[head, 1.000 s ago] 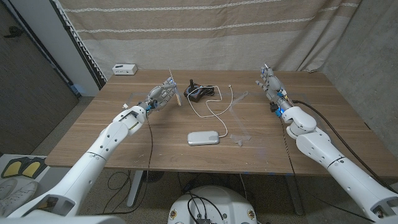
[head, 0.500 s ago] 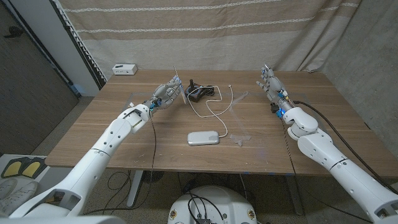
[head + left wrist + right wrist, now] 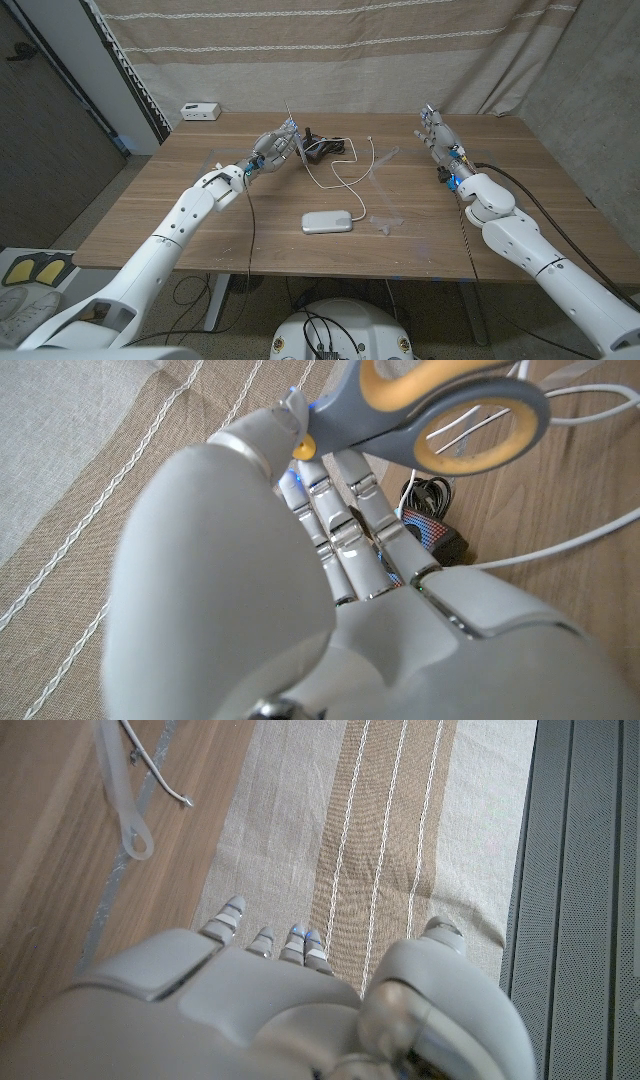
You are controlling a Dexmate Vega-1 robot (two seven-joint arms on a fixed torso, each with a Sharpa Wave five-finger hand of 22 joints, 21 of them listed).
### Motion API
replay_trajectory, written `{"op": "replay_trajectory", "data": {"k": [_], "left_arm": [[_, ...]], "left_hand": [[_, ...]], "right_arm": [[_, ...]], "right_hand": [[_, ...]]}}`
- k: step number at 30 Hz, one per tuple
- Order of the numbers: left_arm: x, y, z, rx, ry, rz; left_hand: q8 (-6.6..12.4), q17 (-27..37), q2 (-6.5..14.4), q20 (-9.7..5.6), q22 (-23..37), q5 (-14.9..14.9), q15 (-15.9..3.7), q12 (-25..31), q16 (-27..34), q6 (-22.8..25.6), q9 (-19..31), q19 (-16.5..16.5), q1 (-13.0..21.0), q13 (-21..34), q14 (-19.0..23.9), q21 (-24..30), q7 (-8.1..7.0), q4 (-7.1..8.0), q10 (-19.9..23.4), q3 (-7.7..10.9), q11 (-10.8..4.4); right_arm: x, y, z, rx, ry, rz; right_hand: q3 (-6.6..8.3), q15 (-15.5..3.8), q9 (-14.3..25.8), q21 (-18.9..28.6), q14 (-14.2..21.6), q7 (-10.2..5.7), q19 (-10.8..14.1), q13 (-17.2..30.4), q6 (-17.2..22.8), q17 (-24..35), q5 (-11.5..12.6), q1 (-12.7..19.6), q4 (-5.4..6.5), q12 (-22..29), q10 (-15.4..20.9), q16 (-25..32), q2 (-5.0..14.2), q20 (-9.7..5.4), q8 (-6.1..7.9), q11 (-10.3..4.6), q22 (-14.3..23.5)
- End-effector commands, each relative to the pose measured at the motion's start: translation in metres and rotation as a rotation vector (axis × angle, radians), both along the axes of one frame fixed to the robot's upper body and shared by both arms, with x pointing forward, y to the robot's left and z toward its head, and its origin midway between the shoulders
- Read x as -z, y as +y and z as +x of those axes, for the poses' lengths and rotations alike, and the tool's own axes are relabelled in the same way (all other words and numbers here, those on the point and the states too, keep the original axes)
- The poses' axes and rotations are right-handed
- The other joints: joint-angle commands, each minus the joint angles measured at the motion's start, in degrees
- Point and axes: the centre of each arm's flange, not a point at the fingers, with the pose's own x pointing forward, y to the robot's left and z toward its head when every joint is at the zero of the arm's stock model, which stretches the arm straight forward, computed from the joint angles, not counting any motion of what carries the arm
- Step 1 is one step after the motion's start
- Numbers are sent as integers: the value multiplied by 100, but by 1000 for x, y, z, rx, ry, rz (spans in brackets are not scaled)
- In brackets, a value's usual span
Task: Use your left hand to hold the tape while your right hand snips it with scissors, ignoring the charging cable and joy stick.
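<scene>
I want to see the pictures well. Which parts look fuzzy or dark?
Left wrist view: the left hand is so near that its back blurs, while the scissors look sharp. Right wrist view: the right hand is soft too. Head view: dim and even, darkest at the left beside the table.

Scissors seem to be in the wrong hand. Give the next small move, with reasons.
Probably carry the left hand across toward the right hand. The left one grips the scissors above the table, while the right, which must cut, is empty with fingers straight.

Head high, facing table (image 3: pixel 200 215) — wrists close (sideways)
</scene>
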Motion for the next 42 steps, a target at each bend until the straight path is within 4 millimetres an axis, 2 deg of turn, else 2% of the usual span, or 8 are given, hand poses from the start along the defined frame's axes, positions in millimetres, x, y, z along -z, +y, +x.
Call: {"op": "replay_trajectory", "data": {"k": [1, 10, 14, 25, 26, 27, 28, 42], "left_arm": [[-6, -6, -2, 39, -16, -28], [-6, -10, -4, 62, -16, -50], [-5, -13, 0, 73, -20, -62], [-6, -17, 6, 84, -14, -80], [-7, -17, 7, 82, -15, -79], [-7, -18, 7, 83, -17, -75], [-8, -19, 7, 95, -23, -77], [-10, -29, 11, 140, -43, -78]], "left_hand": [[-13, 56, 503, -750, 25, 23, -201, 11, 39, 54, -9, -27, 514, 1, 236, 25, 11, 40, 67, 64, -6], [-11, 58, 498, -756, 24, 23, -199, 14, 38, 78, -22, -32, 519, -1, 239, 29, 16, 36, 77, 64, -13], [-12, 58, 498, -755, 23, 24, -195, 16, 34, 84, -27, -34, 515, 0, 233, 30, 1, 38, 80, 65, -13], [-3, 58, 498, -751, 21, 26, -200, 16, 26, 138, -45, -37, 510, 8, 224, 37, 3, 43, 66, 69, -10], [-10, 58, 501, -749, 22, 26, -201, 18, 25, 124, -47, -36, 508, 9, 223, 38, 2, 45, 68, 70, -13], [-15, 58, 497, -752, 22, 25, -201, 19, 24, 113, -49, -36, 507, 11, 222, 41, 5, 44, 68, 68, -10], [-16, 58, 497, -752, 22, 24, -201, 18, 24, 113, -51, -37, 506, 11, 221, 42, 12, 45, 66, 68, -4], [-24, 60, 505, -751, 22, 22, -200, 13, 21, 116, -66, -45, 491, 12, 220, 50, 9, 53, 51, 70, 3]], "right_arm": [[1, 0, -4, -5, 2, -6], [3, 4, -5, -26, 10, -7], [-1, 8, -3, -42, 7, -24], [4, 14, -8, -55, 10, -22], [5, 14, -8, -53, 10, -14], [5, 15, -9, -53, 6, -13], [7, 16, -10, -50, 10, -5], [9, 27, -19, -64, 21, -28]], "right_hand": [[-9, 34, 25, -1, -97, 37, -36, 36, 18, 10, -39, 82, -13, 37, 37, 28, -12, -1, 18, 1, 3], [-6, 42, 26, 17, -75, 67, -4, 41, 30, 11, -45, 97, -21, 40, 53, 32, -14, -14, 22, 12, 3], [-2, 31, 27, 60, -10, 149, 103, 46, 69, 12, -55, 119, -33, 84, 193, 48, -21, -69, 33, -148, 6], [-5, 40, 28, 66, -13, 202, 126, 49, 65, 15, -69, 105, -22, 84, 214, 40, -17, -148, 25, -52, 10], [-15, 30, 28, 57, -17, 182, 107, 54, 88, 19, -82, 79, -6, 103, 292, 36, -18, -147, 30, -271, 14], [-33, -36, 28, 64, 34, 105, 127, 57, 144, 21, -93, 42, 13, 136, 399, 55, -31, -160, 45, -339, 16], [-37, -55, 28, 65, 45, 107, 133, 57, 160, 21, -96, 33, 18, 146, 429, 58, -34, -170, 49, -344, 17], [-46, -153, 29, 51, 127, 234, 120, 97, 192, 22, -113, 2, 40, 289, 792, 57, -27, -223, 38, -56, 19]]}}
